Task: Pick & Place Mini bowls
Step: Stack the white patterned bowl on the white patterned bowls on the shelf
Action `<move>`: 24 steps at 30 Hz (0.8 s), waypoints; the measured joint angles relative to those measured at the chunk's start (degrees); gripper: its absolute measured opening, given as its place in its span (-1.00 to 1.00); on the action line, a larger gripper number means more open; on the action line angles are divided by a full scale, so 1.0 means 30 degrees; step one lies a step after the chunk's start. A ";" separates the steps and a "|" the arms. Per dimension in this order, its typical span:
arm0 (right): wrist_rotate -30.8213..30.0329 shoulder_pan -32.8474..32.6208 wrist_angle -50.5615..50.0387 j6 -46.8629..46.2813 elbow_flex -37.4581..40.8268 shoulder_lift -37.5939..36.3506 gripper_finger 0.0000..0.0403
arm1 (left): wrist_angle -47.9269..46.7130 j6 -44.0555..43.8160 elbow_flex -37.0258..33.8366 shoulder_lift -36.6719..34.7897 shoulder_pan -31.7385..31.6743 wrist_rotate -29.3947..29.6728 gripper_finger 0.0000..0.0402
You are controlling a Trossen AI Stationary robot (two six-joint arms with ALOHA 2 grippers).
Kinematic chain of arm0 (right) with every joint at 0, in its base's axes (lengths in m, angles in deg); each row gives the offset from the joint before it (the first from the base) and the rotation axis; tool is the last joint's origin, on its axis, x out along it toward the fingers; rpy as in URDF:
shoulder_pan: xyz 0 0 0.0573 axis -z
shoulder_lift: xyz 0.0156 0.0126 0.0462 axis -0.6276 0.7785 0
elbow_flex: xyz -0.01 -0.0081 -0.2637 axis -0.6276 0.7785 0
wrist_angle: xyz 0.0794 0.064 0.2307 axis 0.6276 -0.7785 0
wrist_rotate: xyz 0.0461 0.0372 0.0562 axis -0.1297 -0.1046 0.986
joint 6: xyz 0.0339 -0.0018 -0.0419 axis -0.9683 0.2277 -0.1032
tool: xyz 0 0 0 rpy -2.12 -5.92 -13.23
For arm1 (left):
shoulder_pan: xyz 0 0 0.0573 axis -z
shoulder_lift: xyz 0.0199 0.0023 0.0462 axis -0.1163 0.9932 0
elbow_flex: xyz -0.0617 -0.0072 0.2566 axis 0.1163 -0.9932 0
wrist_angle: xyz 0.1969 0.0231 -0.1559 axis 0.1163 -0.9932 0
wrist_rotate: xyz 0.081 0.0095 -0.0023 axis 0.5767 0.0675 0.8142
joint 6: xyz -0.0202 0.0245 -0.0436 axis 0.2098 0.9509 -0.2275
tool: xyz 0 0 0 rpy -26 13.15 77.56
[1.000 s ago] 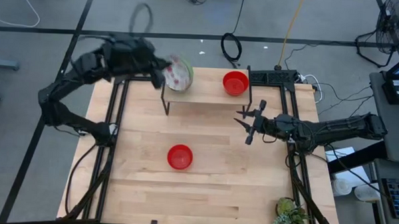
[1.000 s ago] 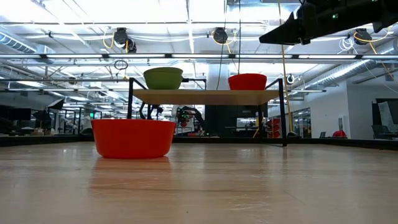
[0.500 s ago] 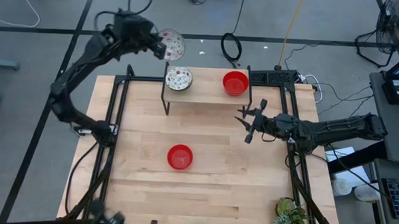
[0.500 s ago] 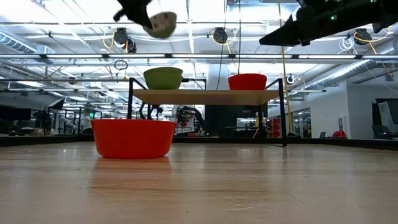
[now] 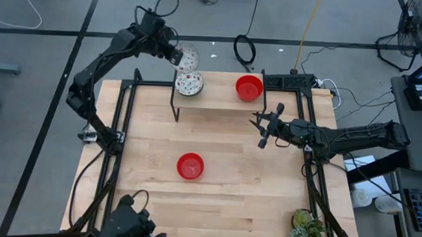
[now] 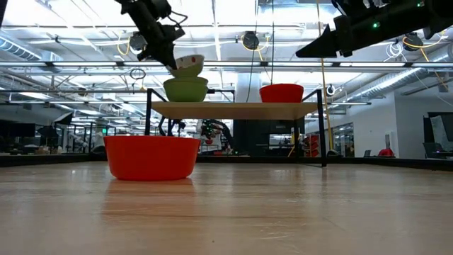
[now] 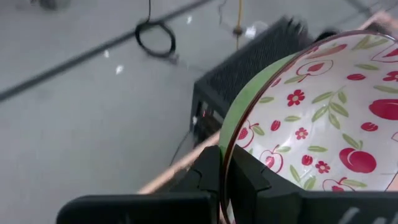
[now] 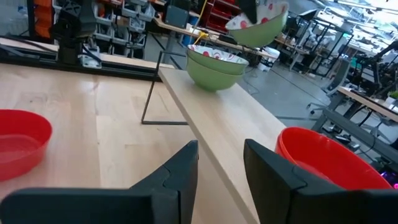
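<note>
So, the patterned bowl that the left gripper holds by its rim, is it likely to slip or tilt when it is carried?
Probably rigid: the patterned bowl keeps its round shape while the left gripper pinches only its rim. Its glossy surface may be slippery. Held at one edge, it hangs tilted above the bowl on the shelf, so it could swing or pivot.

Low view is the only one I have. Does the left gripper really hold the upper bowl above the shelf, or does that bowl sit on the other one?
Observer: It holds it. In the left wrist view, the left gripper is shut on the rim of the raised bowl.
Operator: Is this bowl green inside also?
Observer: No. Inside it is white with red apples and flowers. The bowl under it, on the shelf, looks patterned alike.
Operator: And the right gripper?
Observer: The right gripper is open and empty, over the table near the shelf's right end.
</note>
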 joint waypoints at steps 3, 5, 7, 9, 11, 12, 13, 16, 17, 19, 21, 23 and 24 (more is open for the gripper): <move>0.0044 0.0000 -0.0087 -0.0124 0.0000 0.0001 -0.42 | -0.0960 -0.0011 -0.0007 0.0014 0.0081 -0.0237 -0.95; 0.0044 -0.0007 -0.0104 -0.0131 0.0000 -0.0001 -0.42 | -0.1367 -0.0006 -0.0007 -0.0043 0.0267 -0.0295 -0.95; 0.0044 -0.0007 -0.0105 -0.0131 0.0000 -0.0001 -0.42 | -0.1682 -0.0026 -0.0007 -0.0038 0.0457 -0.0275 -0.95; 0.0044 -0.0007 -0.0107 -0.0131 0.0000 -0.0001 -0.42 | -0.1859 -0.0081 -0.0007 -0.0062 0.0549 -0.0272 -0.95; 0.0044 -0.0007 -0.0107 -0.0131 0.0000 0.0005 -0.42 | -0.2069 -0.0095 -0.0007 -0.0107 0.0666 -0.0302 -0.95; 0.0047 -0.0007 -0.0107 -0.0131 0.0000 -0.0001 -0.42 | -0.2280 -0.0096 -0.0007 -0.0116 0.0724 -0.0423 -0.95; 0.0044 -0.0007 -0.0115 -0.0133 0.0000 -0.0001 -0.42 | -0.2508 -0.0096 -0.0007 -0.0111 0.0739 -0.0599 -0.95; 0.0044 -0.0007 -0.0114 -0.0138 0.0000 -0.0001 -0.42 | -0.3100 -0.0113 -0.0007 -0.0101 0.0956 -0.0720 -0.95; 0.0044 -0.0007 -0.0115 -0.0138 0.0000 0.0000 -0.42 | -0.3274 -0.0123 -0.0007 -0.0101 0.1031 -0.0720 -0.95; 0.0054 -0.0007 -0.0107 -0.0138 0.0000 0.0003 -0.42 | -0.3558 -0.0266 -0.0007 -0.0101 0.1231 -0.0715 -0.95; 0.0106 -0.0007 -0.0115 -0.0138 0.0000 0.0001 -0.42 | -0.3954 -0.0536 -0.0007 -0.0101 0.1337 -0.0715 -0.95; 0.0321 -0.0007 -0.0107 -0.0138 0.0000 -0.0001 -0.42 | -0.4246 -0.0551 -0.0007 -0.0096 0.1497 -0.0666 -0.95; 0.0328 -0.0007 -0.0110 -0.0171 0.0000 -0.0001 -0.42 | -0.4305 -0.0576 -0.0007 -0.0051 0.1620 -0.0582 -0.95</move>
